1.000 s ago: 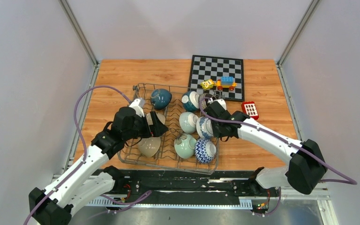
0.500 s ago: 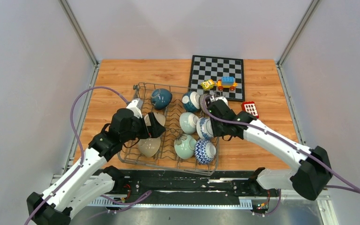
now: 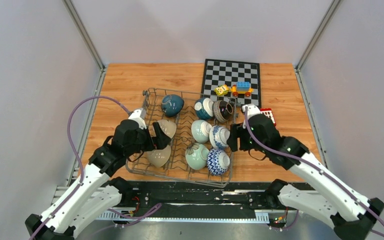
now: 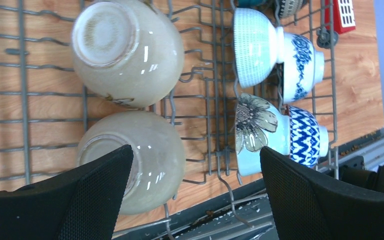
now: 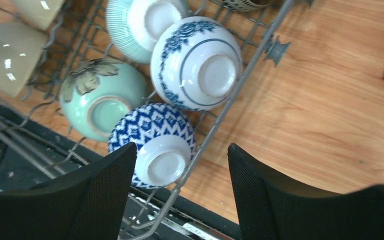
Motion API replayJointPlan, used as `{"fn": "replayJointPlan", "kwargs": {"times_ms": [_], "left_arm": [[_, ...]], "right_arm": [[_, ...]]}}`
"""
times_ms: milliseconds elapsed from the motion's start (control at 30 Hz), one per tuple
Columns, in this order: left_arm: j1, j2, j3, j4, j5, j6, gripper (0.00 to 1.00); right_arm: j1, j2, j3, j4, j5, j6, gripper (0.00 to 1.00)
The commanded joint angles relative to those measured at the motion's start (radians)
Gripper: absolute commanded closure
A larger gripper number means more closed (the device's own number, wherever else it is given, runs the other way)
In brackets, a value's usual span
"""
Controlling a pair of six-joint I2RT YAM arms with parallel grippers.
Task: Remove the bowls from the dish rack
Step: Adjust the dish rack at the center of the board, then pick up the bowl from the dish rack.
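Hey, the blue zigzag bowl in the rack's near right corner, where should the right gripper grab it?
Probably the raised white foot ring of the zigzag bowl. It stands on edge, foot facing the right side of the rack, rim turned away toward the green bowl. Come from the right, above the side wire, with the open right gripper.

Left fingers (image 4: 80,200) and right fingers (image 5: 95,200) both stand spread apart.
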Motion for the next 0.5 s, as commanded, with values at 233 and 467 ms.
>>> {"fn": "replayJointPlan", "kwargs": {"times_ms": [233,467], "left_arm": [[-0.005,-0.163,-0.026,-0.056,-0.211,-0.072,0.0],[-0.046,-0.057,0.015,0.072,0.142,-0.031,0.0]], "right_arm": [[-0.011,-0.369,-0.392,0.579,-0.413,0.235,0.31],[-0.011,-0.297,-0.351,0.426,-0.37,0.181,0.31]]}}
